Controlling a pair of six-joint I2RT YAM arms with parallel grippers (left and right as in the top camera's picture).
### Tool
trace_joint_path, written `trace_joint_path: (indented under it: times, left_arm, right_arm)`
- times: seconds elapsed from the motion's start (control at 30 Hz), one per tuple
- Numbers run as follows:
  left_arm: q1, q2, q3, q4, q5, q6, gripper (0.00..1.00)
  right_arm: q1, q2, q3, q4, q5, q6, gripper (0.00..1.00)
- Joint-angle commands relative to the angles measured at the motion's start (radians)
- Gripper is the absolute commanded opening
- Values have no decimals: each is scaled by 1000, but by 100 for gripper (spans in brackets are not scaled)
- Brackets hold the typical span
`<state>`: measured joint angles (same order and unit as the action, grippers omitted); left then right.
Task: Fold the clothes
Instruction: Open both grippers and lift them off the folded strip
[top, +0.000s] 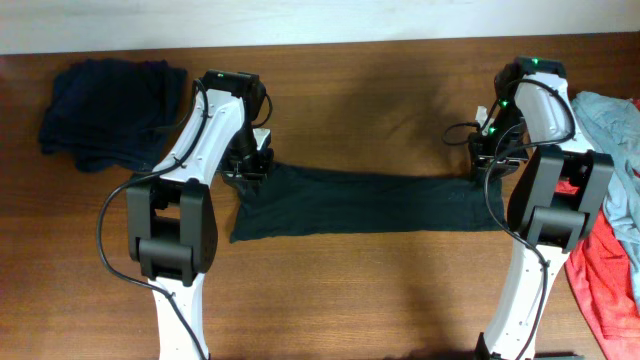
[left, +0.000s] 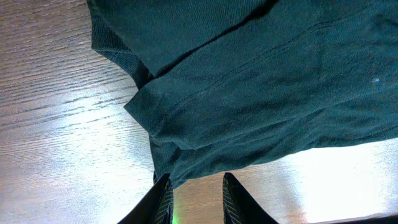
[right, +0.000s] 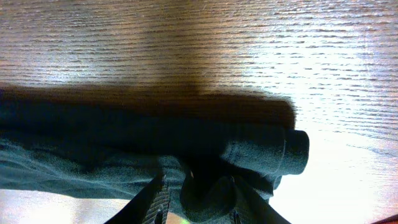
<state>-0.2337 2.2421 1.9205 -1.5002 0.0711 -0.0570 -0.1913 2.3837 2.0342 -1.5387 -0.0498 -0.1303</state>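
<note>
Left claw (left: 196, 179) spread and empty at the strip's 9 o'clock end; right claw (right: 200, 186) straddling cloth at 3 o'clock.
We see the black T-shirt (top: 350, 205) lying as a long folded strip across the middle of the desk (top: 350, 90), the navy heap (top: 100, 115) at 10 o'clock, the grey-blue one (top: 615, 120) at 3 and the red one (top: 600, 280) at 4. Cloth bunches between the right claw's parted jaws; whether they pinch it we cannot tell. If it snags on lifting, we judge the rolled end would drag open and skew the strip; the hem touching the left claw could be tugged likewise.

Left claw (left: 196, 182), right claw (right: 199, 190): both ajar
</note>
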Motion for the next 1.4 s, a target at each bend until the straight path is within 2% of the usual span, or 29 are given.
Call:
trace_joint_path:
  times: [0.0,0.17,0.23,0.3,0.4,0.5,0.53,0.57,0.6,0.63,0.77,1.03,1.37]
  left_arm:
    - [3,-32,35,5,11,2,27]
    - [2,-32,227,16,11,1,41]
    - [2,-32,307,22,12,0,53]
    - [2,-32,358,27,12,1,58]
    - [2,-32,369,53,12,1,58]
    - [2,-30,353,86,12,1,40]
    - [1,-30,344,104,12,1,33]
    - [1,-29,334,121,12,1,30]
    - [0,-29,320,145,12,1,27]
    - [0,-29,304,168,14,1,23]
    - [-10,-29,245,243,43,1,14]
    - [-29,-29,134,349,48,1,14]
    - [-26,-29,127,360,44,2,14]
  right_arm:
    - [-6,-21,29,-1,7,6,37]
    - [-5,-21,195,-68,-93,-57,43]
    - [-5,-21,265,-112,-136,-76,49]
    - [-5,-21,322,-153,-157,-76,53]
    - [-5,-23,339,-161,-162,-75,65]
    - [-5,-21,317,-156,-168,-76,65]
    - [-5,-21,303,-148,-169,-76,58]
    - [-4,-21,288,-141,-169,-76,46]
    - [-5,-21,271,-129,-168,-76,30]
    - [-5,-21,249,-110,-169,-76,5]
    - [-5,-21,174,-21,-195,-76,4]
    - [24,-21,16,106,-285,-116,4]
    - [100,-21,-61,163,-294,-128,4]
